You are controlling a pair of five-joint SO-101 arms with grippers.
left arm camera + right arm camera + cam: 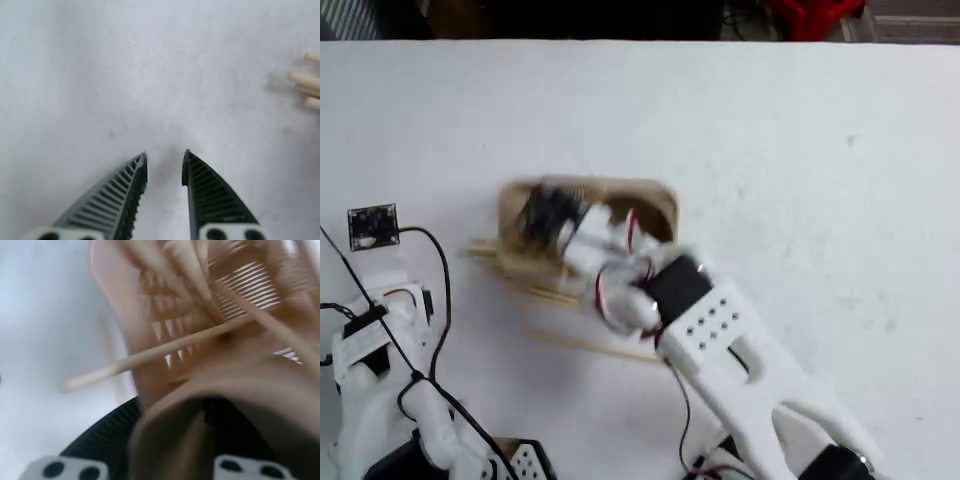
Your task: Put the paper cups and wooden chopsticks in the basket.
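The basket stands near the middle of the white counter, a shallow tan container with rounded corners. The right arm stretches in from the lower right, and its end effector hangs over the basket's open top, covering most of the inside. What lies in the basket cannot be made out past it. Whether this end effector is open, closed or gripping something cannot be told either.

In the right wrist view the basket's slatted wall sits very close. One wooden chopstick runs slantwise across it, with one end out over the counter. A tan curved shape lies right against the camera, too blurred to name.

More wooden chopsticks rest on the counter outside the basket. A few ends poke out past its left side, and a single stick lies nearer the arms, partly under the right arm.

The left arm stands at the lower left, well apart from the basket. Its end effector is open and grips nothing, its two ribbed tips parted above bare counter. Some chopstick ends show farther off beside it.

A small black square board with a black cable is the left arm's wrist camera, held above the counter to the left of the basket.
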